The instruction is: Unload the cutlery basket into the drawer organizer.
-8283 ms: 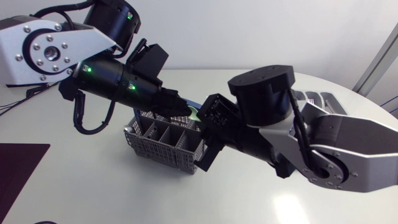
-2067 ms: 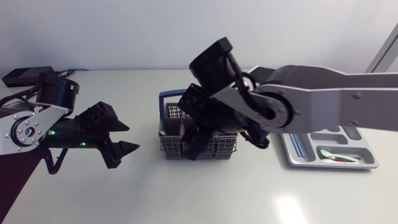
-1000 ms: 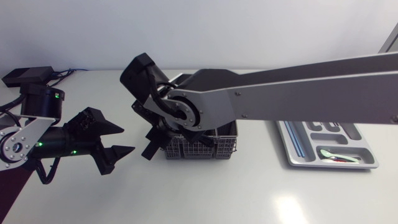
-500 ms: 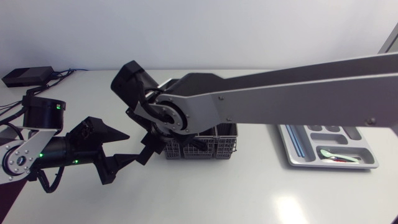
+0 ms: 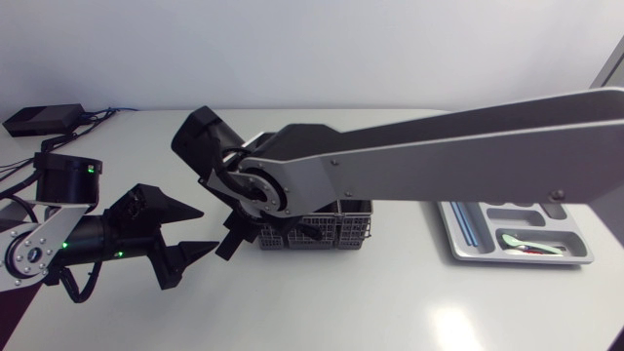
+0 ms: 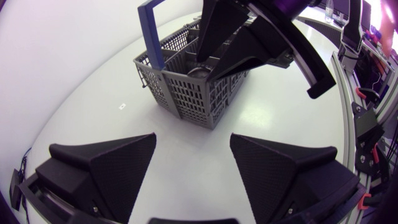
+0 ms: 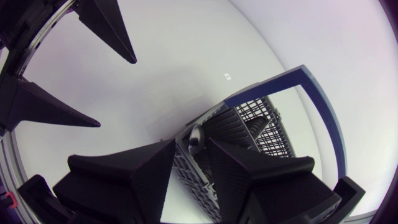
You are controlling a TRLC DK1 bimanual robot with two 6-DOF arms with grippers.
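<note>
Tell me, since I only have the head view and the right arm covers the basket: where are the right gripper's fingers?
Observer: In the right wrist view the right gripper straddles the end wall of the basket, one finger inside, one outside, apart.
Operator: Anything inside the basket?
Observer: A small shiny piece shows just inside that wall; I cannot tell what it is.
Operator: And the handle?
Observer: The blue handle stands upright over the basket.
</note>
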